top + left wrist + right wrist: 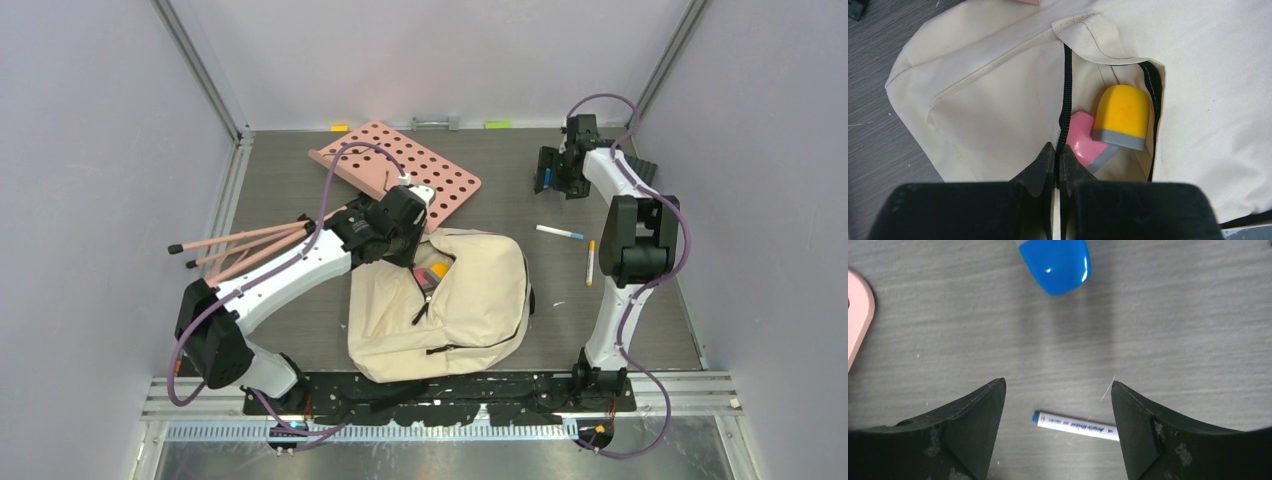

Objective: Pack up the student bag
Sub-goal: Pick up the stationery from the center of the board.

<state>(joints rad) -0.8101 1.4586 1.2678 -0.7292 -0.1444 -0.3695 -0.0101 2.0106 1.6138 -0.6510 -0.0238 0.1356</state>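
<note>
The top camera looked down from high at the near side, far enough back to take in the whole table (500, 190). The left wrist camera hung close over the bag (998, 110), which the top view also showed. The right wrist camera faced the table from near; it shared the pen (1075, 426) with the top view.

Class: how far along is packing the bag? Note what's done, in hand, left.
Done: a yellow item and a pink item sit inside the open bag. In hand: left gripper, shut, pinches its zipper edge; right gripper hangs open beyond a white pen. Left: that pen, a yellow pen and a blue item, on the table.
</note>
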